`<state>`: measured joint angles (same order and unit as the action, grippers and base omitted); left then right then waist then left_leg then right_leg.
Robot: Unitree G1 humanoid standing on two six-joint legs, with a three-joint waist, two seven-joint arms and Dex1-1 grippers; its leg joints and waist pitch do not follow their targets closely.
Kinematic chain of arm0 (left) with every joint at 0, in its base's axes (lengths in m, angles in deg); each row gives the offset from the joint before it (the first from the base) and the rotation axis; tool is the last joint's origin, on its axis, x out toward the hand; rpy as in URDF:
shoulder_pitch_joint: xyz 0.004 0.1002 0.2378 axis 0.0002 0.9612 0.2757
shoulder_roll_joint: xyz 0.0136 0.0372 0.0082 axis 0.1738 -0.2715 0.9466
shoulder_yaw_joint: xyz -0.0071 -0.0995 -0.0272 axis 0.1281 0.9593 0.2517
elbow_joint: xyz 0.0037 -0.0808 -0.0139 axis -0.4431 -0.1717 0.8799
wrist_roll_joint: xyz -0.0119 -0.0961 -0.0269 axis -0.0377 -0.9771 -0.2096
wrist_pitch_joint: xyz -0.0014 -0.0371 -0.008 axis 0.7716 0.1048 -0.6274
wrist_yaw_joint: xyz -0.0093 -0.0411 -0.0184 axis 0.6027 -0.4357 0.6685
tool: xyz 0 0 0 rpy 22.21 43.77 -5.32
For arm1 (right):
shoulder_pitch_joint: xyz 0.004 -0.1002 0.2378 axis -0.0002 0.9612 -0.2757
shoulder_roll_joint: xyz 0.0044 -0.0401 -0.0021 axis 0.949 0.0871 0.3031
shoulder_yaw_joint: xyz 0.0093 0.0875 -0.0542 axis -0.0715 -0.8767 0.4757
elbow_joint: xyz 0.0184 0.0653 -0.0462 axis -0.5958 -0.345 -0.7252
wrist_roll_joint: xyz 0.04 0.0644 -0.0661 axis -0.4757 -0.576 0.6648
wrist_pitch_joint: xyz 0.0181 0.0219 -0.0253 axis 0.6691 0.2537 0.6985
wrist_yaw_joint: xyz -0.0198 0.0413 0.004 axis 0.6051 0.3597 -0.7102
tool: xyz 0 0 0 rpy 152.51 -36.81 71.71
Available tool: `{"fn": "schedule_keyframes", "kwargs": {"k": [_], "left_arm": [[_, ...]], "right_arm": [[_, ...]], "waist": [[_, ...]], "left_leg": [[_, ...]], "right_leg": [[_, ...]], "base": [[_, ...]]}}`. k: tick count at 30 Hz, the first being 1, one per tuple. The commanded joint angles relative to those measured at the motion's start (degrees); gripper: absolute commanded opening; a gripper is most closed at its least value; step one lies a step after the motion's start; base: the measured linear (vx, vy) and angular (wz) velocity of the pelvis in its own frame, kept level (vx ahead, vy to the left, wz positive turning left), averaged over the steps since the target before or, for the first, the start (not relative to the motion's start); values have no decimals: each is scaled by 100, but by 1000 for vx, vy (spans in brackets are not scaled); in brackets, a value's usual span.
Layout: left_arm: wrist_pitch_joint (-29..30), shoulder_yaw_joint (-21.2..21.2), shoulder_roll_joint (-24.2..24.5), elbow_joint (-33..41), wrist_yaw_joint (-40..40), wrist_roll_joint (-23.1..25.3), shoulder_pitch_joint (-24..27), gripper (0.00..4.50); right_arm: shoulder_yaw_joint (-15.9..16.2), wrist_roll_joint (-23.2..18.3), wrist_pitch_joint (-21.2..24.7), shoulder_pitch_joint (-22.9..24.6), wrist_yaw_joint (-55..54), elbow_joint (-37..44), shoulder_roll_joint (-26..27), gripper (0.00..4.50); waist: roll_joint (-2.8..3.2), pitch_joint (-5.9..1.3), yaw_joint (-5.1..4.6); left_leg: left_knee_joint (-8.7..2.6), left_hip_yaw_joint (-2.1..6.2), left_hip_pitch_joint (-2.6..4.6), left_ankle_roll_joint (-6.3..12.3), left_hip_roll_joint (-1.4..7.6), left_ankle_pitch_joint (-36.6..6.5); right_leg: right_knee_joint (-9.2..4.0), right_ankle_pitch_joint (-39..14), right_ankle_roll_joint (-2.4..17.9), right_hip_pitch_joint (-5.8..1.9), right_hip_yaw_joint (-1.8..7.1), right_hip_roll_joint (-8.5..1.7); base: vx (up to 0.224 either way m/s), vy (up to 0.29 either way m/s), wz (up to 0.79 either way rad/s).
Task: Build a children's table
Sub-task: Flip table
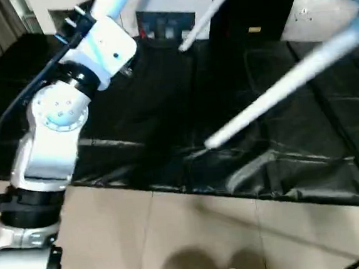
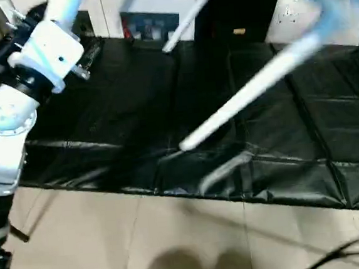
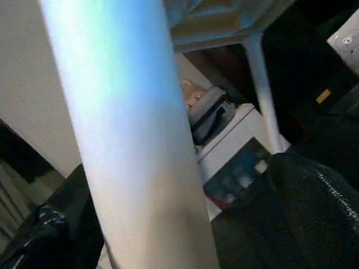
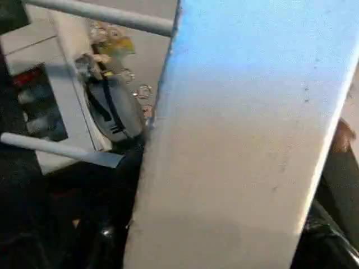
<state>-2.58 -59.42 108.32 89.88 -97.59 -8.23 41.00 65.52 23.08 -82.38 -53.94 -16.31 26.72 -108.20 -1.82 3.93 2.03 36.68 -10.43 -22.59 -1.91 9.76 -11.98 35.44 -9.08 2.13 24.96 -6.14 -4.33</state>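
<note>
The children's table hangs in the air, white, with its legs slanting down over the black floor mat (image 1: 165, 110). One long leg (image 1: 276, 91) crosses the middle, its tip just above the mat, and a thinner-looking one (image 1: 210, 12) runs behind it. My left arm is raised at the left, and my left gripper (image 1: 107, 7) is closed around the thick upper end of another leg (image 3: 134, 140), below the ribbed underside of the top (image 3: 219, 17). A broad white part of the table (image 4: 241, 145) lies right in front of my right wrist camera.
Beige floor tiles (image 1: 176, 235) lie in front of the mat's near edge. A white cabinet (image 1: 163, 16) and a flat white panel (image 1: 320, 18) stand behind the mat. A grey bag (image 3: 210, 115) rests on a white unit. Cables (image 2: 341, 255) trail at the bottom right.
</note>
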Motion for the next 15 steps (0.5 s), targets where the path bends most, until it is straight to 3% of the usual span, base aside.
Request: {"fn": "schedule_keyframes", "kwargs": {"k": [1, 2, 3, 5, 7, 9, 11, 13, 15], "left_arm": [[68, -19, -30, -14, -50, -52, -44, 450], [114, -1, -63, 8, -47, -55, -25, 450], [222, 46, -143, 62, -23, -101, 26, 450], [355, 99, -238, 113, 8, -163, 94, 450], [395, 125, -291, 128, 56, -188, 171, 450], [354, 150, -334, 76, 118, -214, 261, 450], [284, 208, -399, -35, 185, -291, 333, 450], [256, 221, -419, -100, 199, -313, 346, 450], [175, 252, -474, -277, 229, -359, 350, 450]], "right_arm": [[346, 264, -341, -130, 470, -146, 20, 203], [407, 230, -358, -268, 635, -286, 63, 203], [472, 150, -375, -441, 945, -432, 137, 203], [508, 75, -420, -583, 1240, -544, 210, 270], [480, -8, -404, -603, 1394, -556, 250, 269], [509, -43, -430, -640, 1533, -614, 253, 302], [519, -82, -467, -688, 1650, -691, 263, 317], [519, -80, -485, -694, 1695, -724, 266, 324], [493, -92, -496, -621, 1771, -717, 271, 357]], "waist": [[-97, -454, -36], [-98, -451, -44], [-181, -450, -64], [-178, -435, -52], [-188, -438, -66], [-168, -455, -55], [-192, -454, -57], [-198, -443, -57], [-206, -426, -71]], "left_leg": [[-313, 96, 64, 589, 334, -659], [-318, 105, 62, 544, 345, -718], [-320, 105, 60, 522, 358, -775], [-329, 106, 70, 455, 368, -838], [-336, 118, 72, 392, 391, -905], [-347, 135, 93, 357, 417, -797], [-343, 141, 101, 348, 432, -718], [-342, 151, 89, 306, 431, -900], [-350, 164, 85, 179, 419, -1148]], "right_leg": [[-368, -1581, 1122, -362, 345, -404], [-366, -1591, 1086, -367, 347, -403], [-341, -1616, 1098, -370, 353, -421], [-376, -1692, 1043, -352, 360, -417], [-371, -1653, 1026, -350, 363, -418], [-347, -1368, 1102, -347, 371, -419], [-299, -955, 1302, -335, 371, -400], [-305, -1069, 1315, -351, 375, -417], [-339, -1380, 1204, -359, 374, -432]], "base": [[0, 0, 0], [0, 0, 0], [0, 0, 0], [0, 0, 0], [0, 0, 0], [0, 0, 0], [0, 0, 0], [0, 0, 0], [0, 0, 0]]}}
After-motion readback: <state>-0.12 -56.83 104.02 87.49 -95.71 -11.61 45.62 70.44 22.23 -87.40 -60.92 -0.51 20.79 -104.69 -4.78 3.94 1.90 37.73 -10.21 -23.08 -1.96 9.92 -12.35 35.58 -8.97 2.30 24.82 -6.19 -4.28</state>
